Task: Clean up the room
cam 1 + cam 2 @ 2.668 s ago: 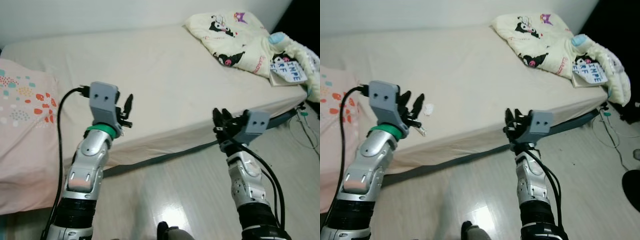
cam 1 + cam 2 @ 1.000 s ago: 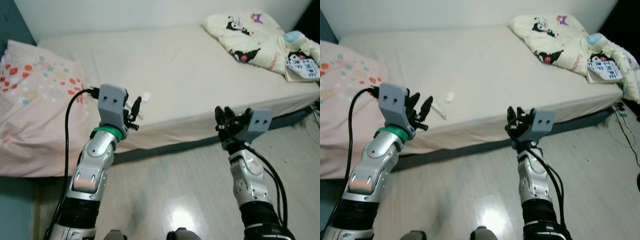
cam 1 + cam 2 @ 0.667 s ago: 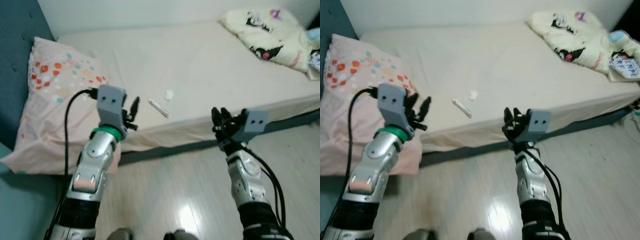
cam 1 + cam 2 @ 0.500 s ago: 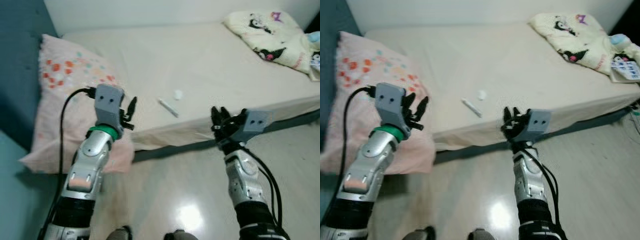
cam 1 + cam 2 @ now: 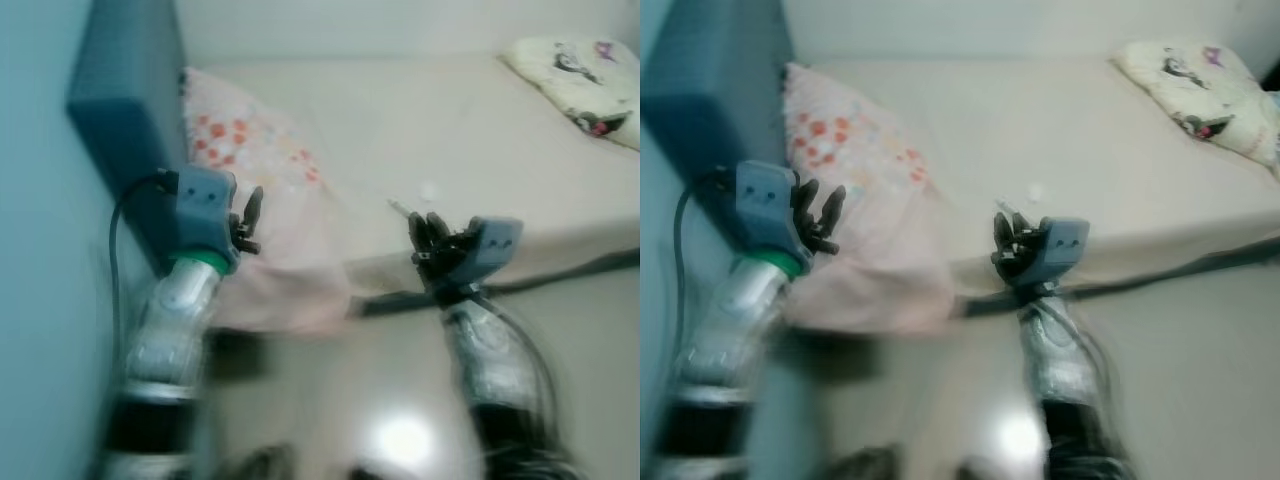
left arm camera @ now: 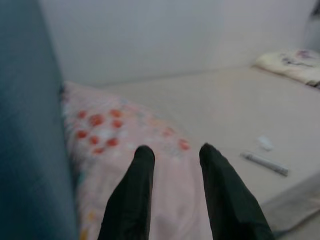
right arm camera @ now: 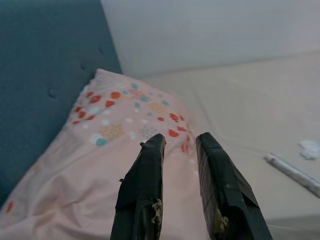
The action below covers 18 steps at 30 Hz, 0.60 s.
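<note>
Standing at far left: a blue headboard [image 5: 130, 110], with a pink dotted pillow [image 5: 270, 200] leaning just beside it on the bed [image 5: 480, 130]. Hovering in front of the pillow: left gripper [image 6: 172, 152], fingers parted, holding nothing. Lying on the sheet near the bed edge: a small white tube [image 7: 295, 172] and a crumpled white scrap [image 7: 311, 148]. Hanging before the bed edge: right gripper [image 7: 180, 142], fingers slightly apart, empty. Resting at far right: a cartoon-print blanket [image 5: 1200, 80].
</note>
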{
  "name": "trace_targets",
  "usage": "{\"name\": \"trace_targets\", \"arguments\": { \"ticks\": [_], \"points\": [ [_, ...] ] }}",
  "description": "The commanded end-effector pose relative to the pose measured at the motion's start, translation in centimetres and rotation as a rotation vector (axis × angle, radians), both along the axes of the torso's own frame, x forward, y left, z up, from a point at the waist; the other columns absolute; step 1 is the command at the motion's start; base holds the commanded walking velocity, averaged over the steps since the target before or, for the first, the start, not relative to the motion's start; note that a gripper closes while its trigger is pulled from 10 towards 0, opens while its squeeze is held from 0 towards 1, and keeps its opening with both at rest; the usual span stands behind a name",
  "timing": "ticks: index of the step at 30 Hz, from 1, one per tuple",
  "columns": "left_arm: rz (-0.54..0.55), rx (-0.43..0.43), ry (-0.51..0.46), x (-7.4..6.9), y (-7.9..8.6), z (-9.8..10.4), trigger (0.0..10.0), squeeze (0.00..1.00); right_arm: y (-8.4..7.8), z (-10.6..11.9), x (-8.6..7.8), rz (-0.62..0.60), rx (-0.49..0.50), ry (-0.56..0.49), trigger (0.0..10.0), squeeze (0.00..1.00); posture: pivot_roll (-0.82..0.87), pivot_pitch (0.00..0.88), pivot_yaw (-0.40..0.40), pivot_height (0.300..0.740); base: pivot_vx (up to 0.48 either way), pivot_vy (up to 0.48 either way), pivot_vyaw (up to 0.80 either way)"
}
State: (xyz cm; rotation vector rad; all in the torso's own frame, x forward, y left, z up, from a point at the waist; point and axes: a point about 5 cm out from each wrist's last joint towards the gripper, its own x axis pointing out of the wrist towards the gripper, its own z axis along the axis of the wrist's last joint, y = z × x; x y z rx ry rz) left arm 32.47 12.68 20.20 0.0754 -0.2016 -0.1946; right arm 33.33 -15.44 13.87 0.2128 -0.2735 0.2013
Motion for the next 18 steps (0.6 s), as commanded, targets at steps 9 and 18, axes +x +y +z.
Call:
{"name": "trace_targets", "arguments": {
  "ticks": [9,18],
  "points": [
    [-0.006,0.022,0.029,-0.26,-0.03,-0.9,10.0,0.0,-1.54,-0.65,-0.3,-0.048,-0.003,0.028,10.0,0.0,0.09,0.093,-0.007,0.74,0.0,0.0,0.0],
    [-0.016,0.016,0.022,-0.31,-0.18,-0.85,10.0,0.0,-1.58,-0.72,-0.28,-0.057,0.003,0.031,10.0,0.0,0.09,0.093,-0.006,0.74,0.0,0.0,0.0]
  ]
}}
